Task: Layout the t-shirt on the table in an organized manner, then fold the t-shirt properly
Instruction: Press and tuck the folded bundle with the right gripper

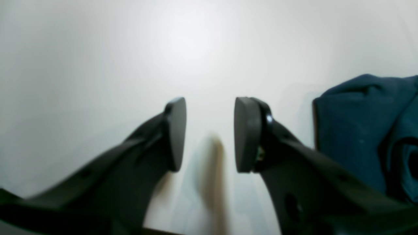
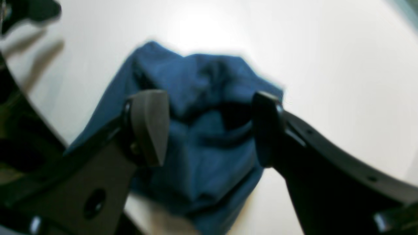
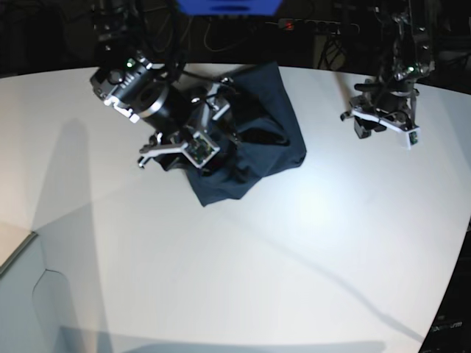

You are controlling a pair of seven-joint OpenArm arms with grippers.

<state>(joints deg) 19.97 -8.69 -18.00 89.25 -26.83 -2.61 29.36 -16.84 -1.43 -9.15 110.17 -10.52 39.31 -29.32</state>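
The dark navy t-shirt [image 3: 257, 132] lies crumpled in a heap on the white table [image 3: 294, 243], toward its far side. My right gripper [image 3: 224, 143] hangs over the heap. In the right wrist view it is open [image 2: 207, 130], with bunched folds of the t-shirt [image 2: 209, 75] between and below the two fingers and nothing held. My left gripper [image 3: 364, 121] is off to the right of the shirt. In the left wrist view it is open and empty [image 1: 210, 133] over the bare table [image 1: 130, 49], with the t-shirt's edge [image 1: 352, 130] at the right.
The table's curved far edge [image 3: 324, 70] runs just behind the shirt, with dark equipment and cables beyond it. A blue object [image 3: 228, 6] sits at the top of the base view. A lower surface [image 3: 15, 250] adjoins the table at the left.
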